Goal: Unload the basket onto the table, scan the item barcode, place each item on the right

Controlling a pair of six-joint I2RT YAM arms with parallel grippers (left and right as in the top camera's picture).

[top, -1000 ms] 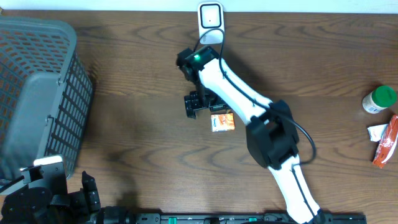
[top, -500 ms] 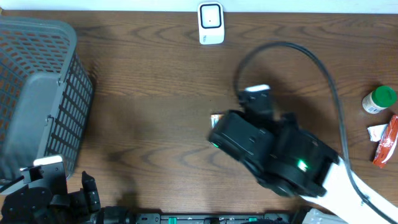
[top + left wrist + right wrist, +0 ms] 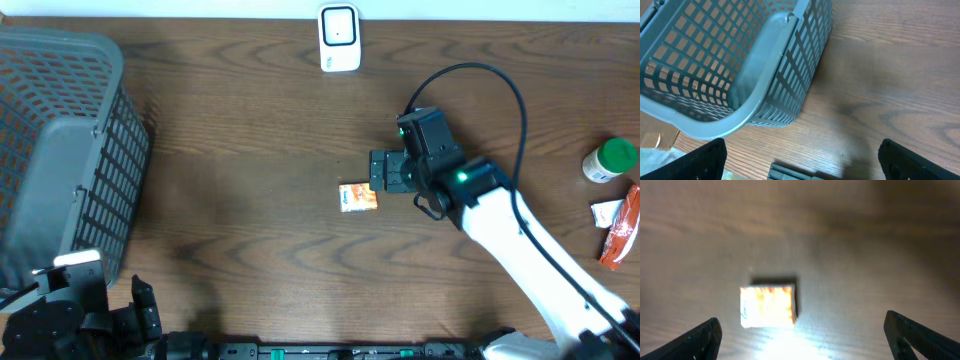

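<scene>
Packet (image 3: 358, 197), small, orange and white, is the item to scan. It lies flat on the wooden table (image 3: 230, 200), held by nothing. Just beside it hangs the right gripper (image 3: 378, 170), jaws spread wide and empty. In the wrist view the packet (image 3: 767, 306) sits between the two fingertips, a little to the left, blurred under glare. Well apart from it, the left gripper (image 3: 805, 167) is likewise wide open and empty, near the grey basket (image 3: 765, 95). The step in hand looks like the approach for pickup. The next move, as I judge it, is to centre the jaws over the packet, lower, close on its edges, then carry it to the white scanner (image 3: 339, 38) at the table's far edge, barcode side facing it
</scene>
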